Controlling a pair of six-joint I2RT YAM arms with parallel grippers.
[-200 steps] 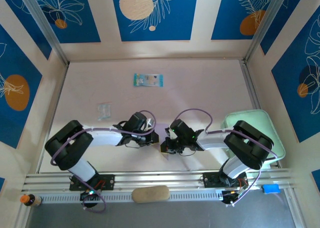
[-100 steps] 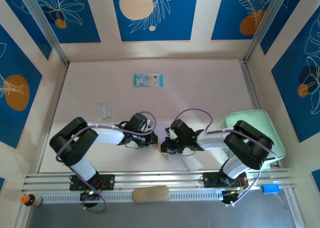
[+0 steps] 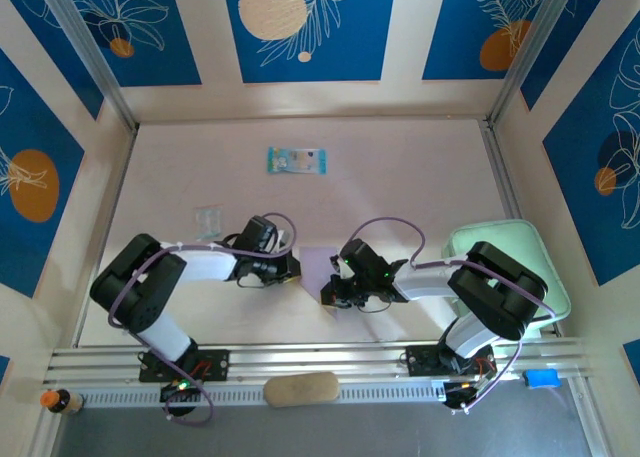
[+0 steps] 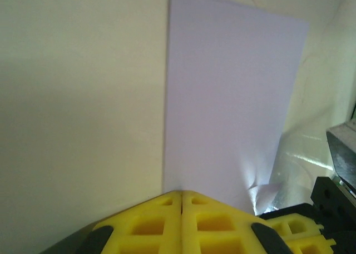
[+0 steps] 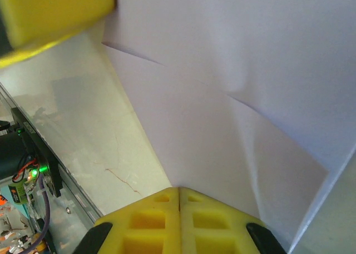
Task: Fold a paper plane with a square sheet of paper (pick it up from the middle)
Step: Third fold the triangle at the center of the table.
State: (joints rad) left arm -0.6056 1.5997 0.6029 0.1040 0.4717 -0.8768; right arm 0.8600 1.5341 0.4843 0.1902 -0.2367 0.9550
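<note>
Left gripper (image 4: 182, 194) drawn leftward, shut, with square sheet of paper (image 4: 228, 109) just ahead, right gripper (image 5: 179, 190) clamped on its edge.

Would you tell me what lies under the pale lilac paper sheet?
The cream table top shows around the thin pale lilac paper sheet; the patch directly beneath it is covered and cannot be seen.

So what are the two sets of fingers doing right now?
Left fingers: shut, at an edge of the lilac paper.
Right fingers: shut, pinching the same paper.
</note>
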